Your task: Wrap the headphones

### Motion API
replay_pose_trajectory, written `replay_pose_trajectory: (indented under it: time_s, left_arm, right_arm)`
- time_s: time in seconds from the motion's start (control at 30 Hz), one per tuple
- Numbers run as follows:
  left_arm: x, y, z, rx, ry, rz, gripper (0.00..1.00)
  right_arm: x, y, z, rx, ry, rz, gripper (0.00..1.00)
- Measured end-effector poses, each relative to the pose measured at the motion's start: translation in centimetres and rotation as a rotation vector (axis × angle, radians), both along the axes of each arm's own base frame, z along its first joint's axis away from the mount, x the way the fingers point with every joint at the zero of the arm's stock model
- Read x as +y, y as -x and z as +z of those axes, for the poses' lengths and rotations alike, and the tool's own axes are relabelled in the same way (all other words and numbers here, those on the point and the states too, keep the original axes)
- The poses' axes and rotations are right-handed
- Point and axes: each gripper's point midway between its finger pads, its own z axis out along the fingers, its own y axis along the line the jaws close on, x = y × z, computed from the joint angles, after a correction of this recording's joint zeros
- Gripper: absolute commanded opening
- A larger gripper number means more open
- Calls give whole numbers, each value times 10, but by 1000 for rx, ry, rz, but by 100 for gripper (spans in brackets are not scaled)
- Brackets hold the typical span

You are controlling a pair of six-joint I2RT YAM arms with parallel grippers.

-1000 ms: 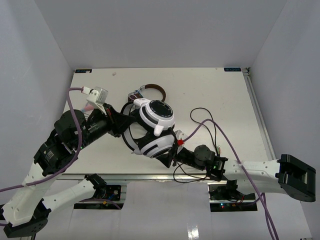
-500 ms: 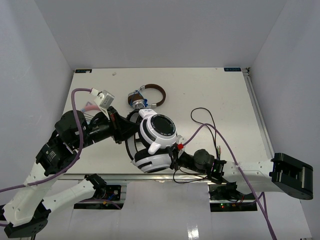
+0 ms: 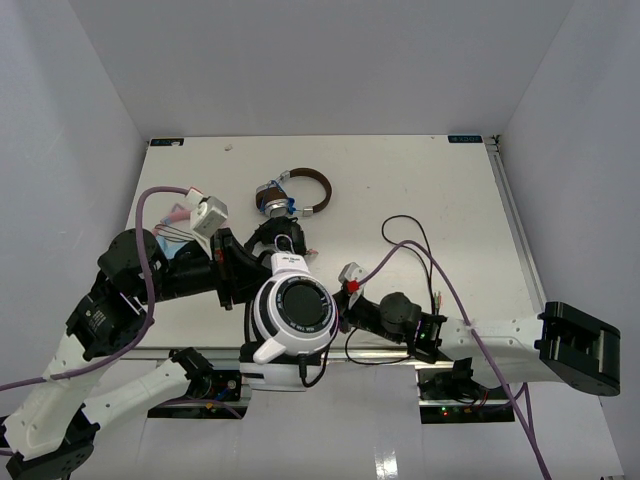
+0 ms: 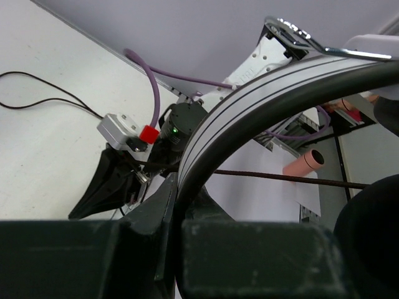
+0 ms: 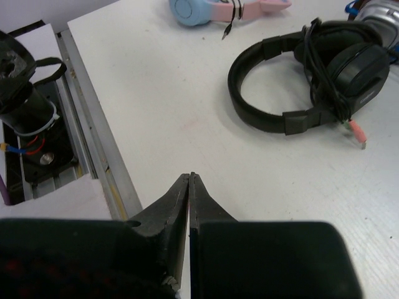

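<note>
Both jaws closed: my left gripper (image 4: 177, 208) clamps the white black-padded over-ear headphones (image 3: 292, 308) by the headband to steady them for wrapping, my right gripper (image 5: 189, 177) shut, apparently empty.

A robotics lab bench is indicated: a white table (image 3: 420, 170) is boxed in by plain pale walls (image 3: 320, 60). A left arm (image 3: 100, 320) and a right arm (image 3: 500, 335), trailing purple cables (image 3: 165, 188), are bolted by an aluminium rail (image 5: 87, 124). Black headphones (image 5: 352, 68) and brown-banded headphones (image 3: 272, 196) are laid out.
</note>
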Motion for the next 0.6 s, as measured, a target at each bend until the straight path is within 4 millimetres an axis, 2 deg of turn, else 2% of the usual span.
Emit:
replay_pose_trajectory:
  time_s: [0.17,0.33,0.5,0.6]
  left_arm:
    - [-6,13,-12,21,-15,-99,0]
    - [-10,25,-11,27,-11,-191,0]
    - [-9,35,-10,23,-6,-247,0]
    - [-8,40,-11,21,-6,-268,0]
  right_arm:
    - [8,-10,23,-46,-18,-28,8]
    - [12,-18,34,-78,3,-51,8]
    - [19,-35,51,-105,9,-87,8]
    - [18,-45,55,-110,16,-111,8]
